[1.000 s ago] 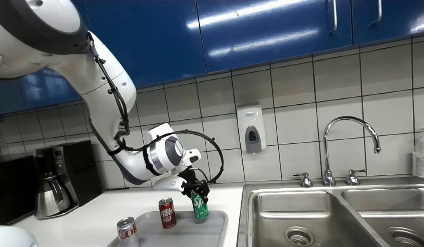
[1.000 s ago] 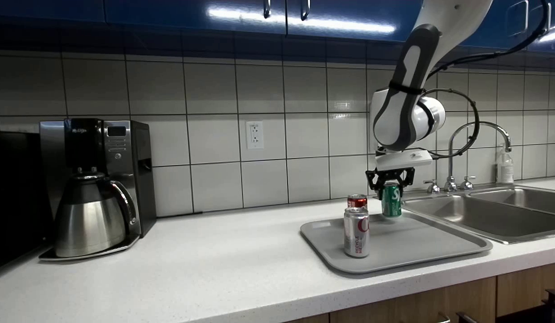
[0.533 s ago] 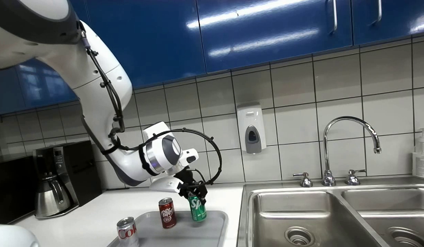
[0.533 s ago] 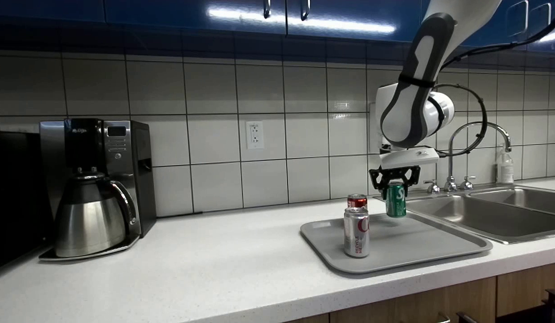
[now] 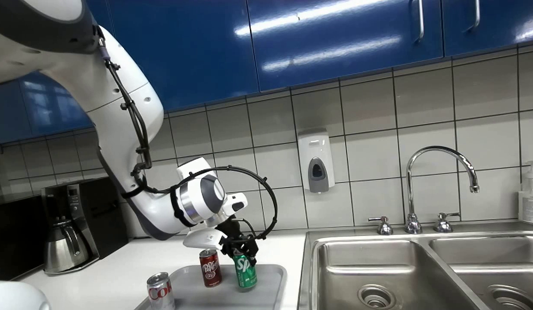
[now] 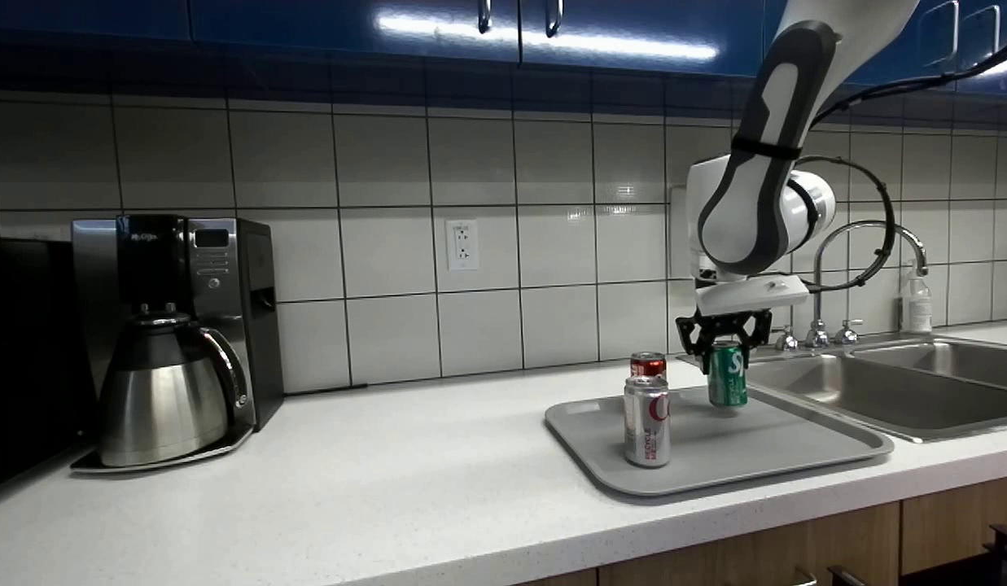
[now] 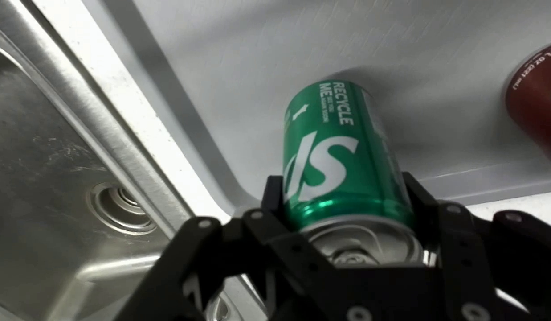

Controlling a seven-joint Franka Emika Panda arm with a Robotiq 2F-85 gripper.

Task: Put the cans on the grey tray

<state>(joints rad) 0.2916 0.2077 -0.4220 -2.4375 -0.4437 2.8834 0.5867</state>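
My gripper (image 6: pixel 726 358) is shut on the green can (image 6: pixel 728 387) near its top and holds it upright over the grey tray (image 6: pixel 780 456). The can's base is at or just above the tray; I cannot tell whether it touches. In the wrist view, the fingers (image 7: pixel 273 191) press both sides of the green can (image 7: pixel 333 147). The dark red can (image 5: pixel 210 273) stands on the tray beside the green can; it shows partly in the wrist view (image 7: pixel 540 100). The silver-white can (image 6: pixel 646 423) stands upright at the tray's near side, out of the wrist view.
The steel double sink (image 5: pixel 374 262) lies beside the tray, with a tall faucet (image 5: pixel 443 148). A coffee maker (image 6: pixel 169 342) stands on the white counter (image 6: pixel 373 472). A white soap dispenser (image 5: pixel 316 161) hangs on the tiled wall behind the arm.
My gripper has moved away from the wall with the green can in it and has come down closer to the tray. The dark red and silver-white cans have not moved.
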